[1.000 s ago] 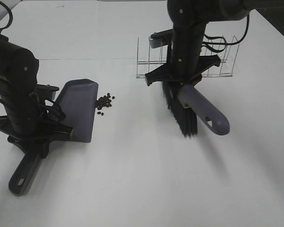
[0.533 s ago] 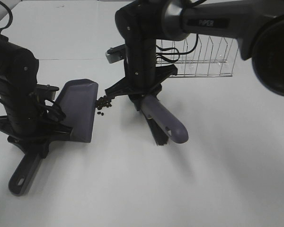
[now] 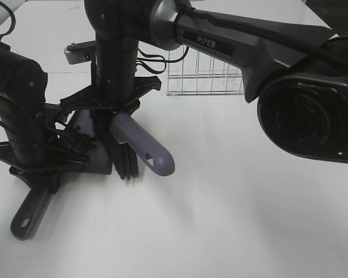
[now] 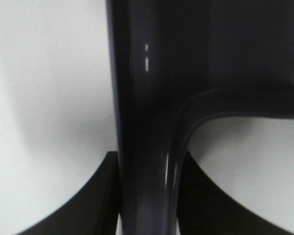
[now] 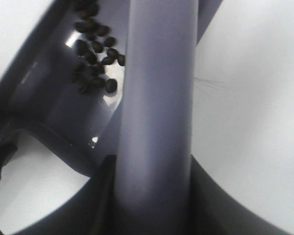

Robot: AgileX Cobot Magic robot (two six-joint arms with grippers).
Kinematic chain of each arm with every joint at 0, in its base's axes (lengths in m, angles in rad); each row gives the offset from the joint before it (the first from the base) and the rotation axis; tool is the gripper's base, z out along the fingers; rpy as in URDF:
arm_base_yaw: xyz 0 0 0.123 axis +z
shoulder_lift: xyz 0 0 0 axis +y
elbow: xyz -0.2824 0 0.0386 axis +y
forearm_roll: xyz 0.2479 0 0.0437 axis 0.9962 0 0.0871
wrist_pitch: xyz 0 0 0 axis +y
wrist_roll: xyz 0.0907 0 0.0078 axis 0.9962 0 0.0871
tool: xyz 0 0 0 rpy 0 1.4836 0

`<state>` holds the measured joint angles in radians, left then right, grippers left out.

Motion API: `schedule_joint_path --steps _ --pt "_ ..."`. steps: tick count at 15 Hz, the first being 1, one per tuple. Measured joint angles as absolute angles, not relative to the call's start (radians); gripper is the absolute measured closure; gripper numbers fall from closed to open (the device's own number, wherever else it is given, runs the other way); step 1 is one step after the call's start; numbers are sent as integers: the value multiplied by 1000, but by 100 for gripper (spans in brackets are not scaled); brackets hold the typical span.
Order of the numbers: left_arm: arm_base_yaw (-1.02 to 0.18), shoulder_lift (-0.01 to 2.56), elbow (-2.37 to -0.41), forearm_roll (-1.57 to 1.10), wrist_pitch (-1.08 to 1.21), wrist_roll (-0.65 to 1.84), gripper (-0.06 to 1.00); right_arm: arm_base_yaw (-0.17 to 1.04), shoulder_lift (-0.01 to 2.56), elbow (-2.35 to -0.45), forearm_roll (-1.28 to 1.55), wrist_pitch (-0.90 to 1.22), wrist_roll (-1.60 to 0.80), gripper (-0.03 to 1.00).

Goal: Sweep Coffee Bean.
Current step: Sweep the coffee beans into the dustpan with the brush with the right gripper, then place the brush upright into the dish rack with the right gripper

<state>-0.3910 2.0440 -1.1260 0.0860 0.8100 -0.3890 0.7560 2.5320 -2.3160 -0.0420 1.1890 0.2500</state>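
Note:
The coffee beans [image 5: 95, 54] lie in a loose cluster on the grey-purple dustpan [image 5: 63, 107], next to the brush handle [image 5: 157, 88]. My right gripper [image 3: 113, 110] has reached across to the left and is shut on the brush [image 3: 140, 146]. The brush's black bristles [image 3: 123, 159] stand at the dustpan's open edge. My left gripper [image 3: 42, 171] is shut on the dustpan handle [image 3: 26, 213], which fills the left wrist view [image 4: 142, 122]. In the exterior view my right arm hides only part of the dustpan.
A clear wire rack [image 3: 206, 75] stands at the back, right of my right arm. The white table [image 3: 238, 220] stretches to the front and right. My right arm's links [image 3: 232, 43] span from the upper right to the dustpan.
My right gripper has swept the brush leftwards from the rack to the dustpan. The beans have moved from the table in front of the pan onto it. My left arm has stayed still.

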Motion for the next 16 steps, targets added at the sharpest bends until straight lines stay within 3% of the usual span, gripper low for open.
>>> schedule_joint_path --steps 3,11,16 --pt "-391 2044 -1126 85 812 -389 68 757 2533 -2402 -121 1220 243 69" --pt "-391 2044 -1126 85 815 -389 68 753 2383 -2400 -298 1231 161 69" --pt "-391 2044 -1126 84 816 -389 68 571 2225 -2255 -296 1231 150 69"
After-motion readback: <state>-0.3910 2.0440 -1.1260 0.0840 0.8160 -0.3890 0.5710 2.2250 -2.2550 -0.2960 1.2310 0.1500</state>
